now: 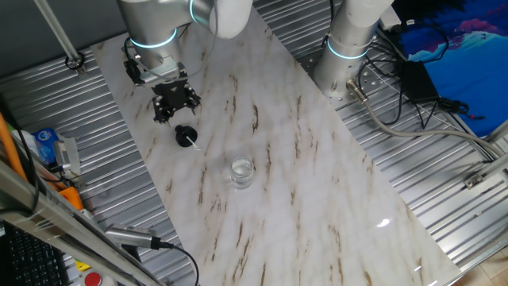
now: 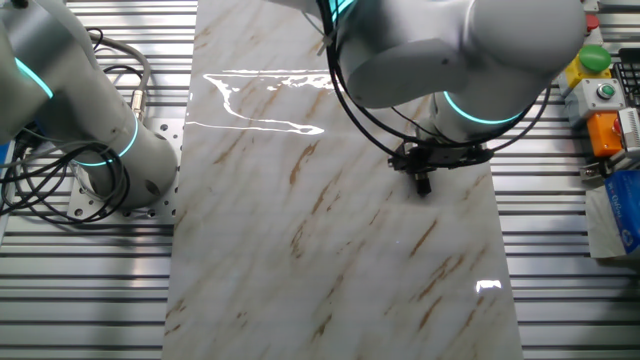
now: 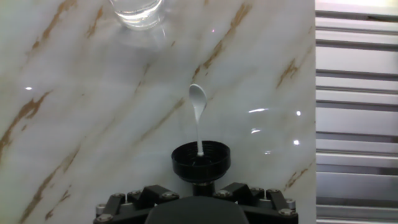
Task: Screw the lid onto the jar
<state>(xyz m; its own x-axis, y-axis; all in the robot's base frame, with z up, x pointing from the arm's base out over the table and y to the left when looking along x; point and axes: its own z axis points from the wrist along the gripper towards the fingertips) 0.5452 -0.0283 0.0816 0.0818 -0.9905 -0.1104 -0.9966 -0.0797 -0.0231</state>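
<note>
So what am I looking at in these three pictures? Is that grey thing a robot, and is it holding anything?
Yes. The grey thing is a robot arm, and the black claw at its end is its gripper. Two pictures come from fixed cameras on different sides of the marble-patterned table. The third comes from a camera on the hand itself, looking along the fingers.

A small black lid lies on the table just ahead of the gripper, with a little white spoon sticking out of it. Further along stands a small clear glass jar, apart from the lid. The gripper seems to hold nothing, and its fingers are open.
</note>
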